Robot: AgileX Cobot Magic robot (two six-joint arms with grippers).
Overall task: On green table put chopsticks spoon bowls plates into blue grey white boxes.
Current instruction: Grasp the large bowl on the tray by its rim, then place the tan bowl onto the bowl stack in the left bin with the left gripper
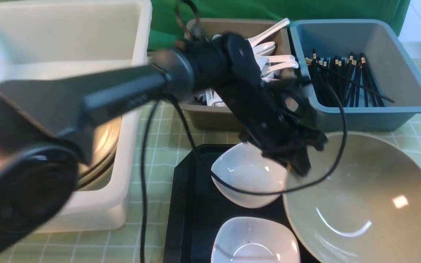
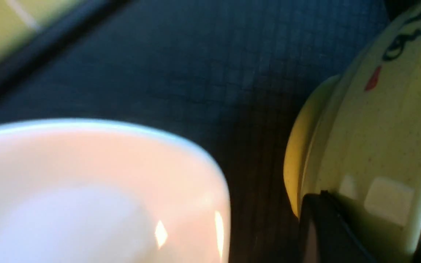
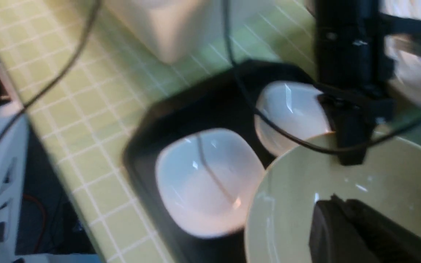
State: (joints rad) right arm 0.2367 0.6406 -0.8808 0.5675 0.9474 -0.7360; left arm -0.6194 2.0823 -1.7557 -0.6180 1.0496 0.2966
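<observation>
- This is looking like a robot test bench, staged as a dish-sorting station.
- A pale checked cloth is covering the green table [image 1: 165,157], and a plain green sheet [image 1: 305,9] is hanging behind it as a backdrop.
- Three plastic bins are standing in a row. The white box [image 1: 137,36] is holding stacked tan bowls [image 1: 104,142], the grey box [image 1: 210,117] plain white spoons [image 1: 274,62], and the blue box [image 1: 360,120] black chopsticks [image 1: 345,78].
- A black tray [image 1: 192,204] is carrying two glossy white plates [image 1: 249,175], with a wide tan bowl [image 1: 360,204] held up beside them.
- A black robot arm [image 1: 122,95] is leaning over the tray, its cable [image 1: 143,190] drooping across the dishes.
</observation>
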